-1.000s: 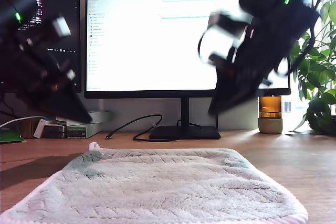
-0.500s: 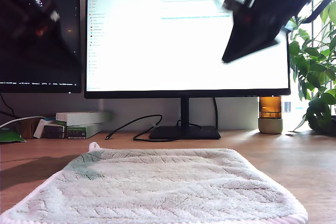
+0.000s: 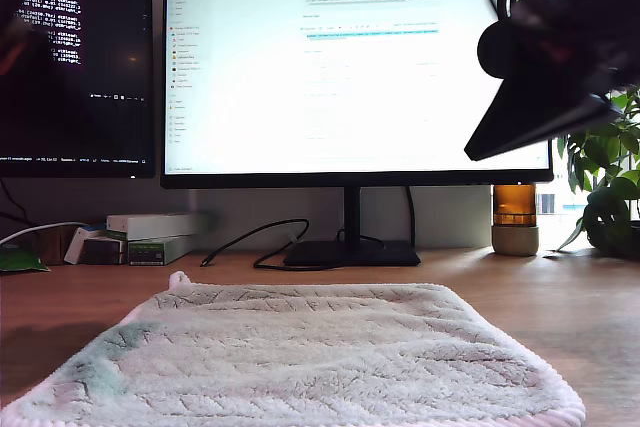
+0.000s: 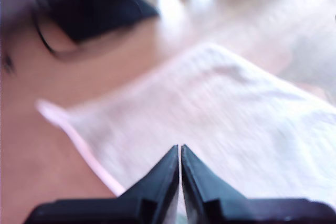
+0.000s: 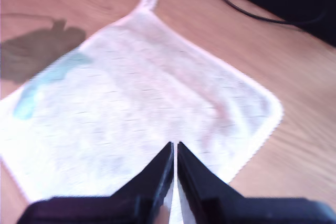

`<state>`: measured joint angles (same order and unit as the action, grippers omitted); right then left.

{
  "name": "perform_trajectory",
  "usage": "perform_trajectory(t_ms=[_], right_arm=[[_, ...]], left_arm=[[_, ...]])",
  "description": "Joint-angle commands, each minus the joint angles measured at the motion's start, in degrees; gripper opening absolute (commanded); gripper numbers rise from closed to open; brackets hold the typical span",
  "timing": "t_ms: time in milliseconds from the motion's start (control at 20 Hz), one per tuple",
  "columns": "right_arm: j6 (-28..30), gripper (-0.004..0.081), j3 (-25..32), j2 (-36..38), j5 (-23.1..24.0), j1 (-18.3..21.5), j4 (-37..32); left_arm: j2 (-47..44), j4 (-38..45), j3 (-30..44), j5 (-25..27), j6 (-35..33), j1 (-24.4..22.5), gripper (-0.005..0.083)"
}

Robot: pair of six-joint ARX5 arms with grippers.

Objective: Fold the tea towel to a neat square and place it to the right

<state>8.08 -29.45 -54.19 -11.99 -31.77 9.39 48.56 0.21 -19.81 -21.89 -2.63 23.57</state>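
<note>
The tea towel (image 3: 300,357) is shown lying flat on the surface (image 3: 590,327), lower centre of the exterior view, apparently unfolded; sideways placement seemingly remains. Both end effectors (image 4: 180,153) (image 5: 175,148) are raised, pressed together, empty.

The tea towel (image 3: 310,357) is running off the exterior view's bottom edge, so its near edge is not showing. An arm (image 3: 560,67) at the exterior view's right is being cut by the top and right edges; which arm it is cannot be told. The first wrist view is blurring the tea towel (image 4: 226,124) and the worktop (image 4: 31,145). Text on the monitor (image 3: 350,67) is too small to read.
</note>
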Motion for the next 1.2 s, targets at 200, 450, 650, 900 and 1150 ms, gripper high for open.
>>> perform_trajectory(t_ms=[200,450,650,900,1150], right_arm=[[5.2,-0.0013,4.1,4.6,3.9,-8.6,5.7],[24.1,-0.0013,3.8,4.6,3.7,-13.3,4.8],[32.6,0.0002,3.8,4.5,3.6,-13.4,7.3],[35.9,0.0213,3.8,4.3,2.8,-15.2,9.6],[43.4,0.0252,3.8,0.2,4.2,-17.1,13.7]], left_arm=[[-11.6,-3.1,10.1,2.3,3.7,10.7,-0.0023],[-13.3,3.7,9.7,3.8,4.1,18.9,-0.0023],[-13.3,2.5,7.9,3.0,-1.9,21.8,-0.0021],[-11.6,3.0,7.6,3.2,-18.0,24.5,0.0189],[-9.9,-2.4,7.6,5.5,-26.6,24.9,0.036]])
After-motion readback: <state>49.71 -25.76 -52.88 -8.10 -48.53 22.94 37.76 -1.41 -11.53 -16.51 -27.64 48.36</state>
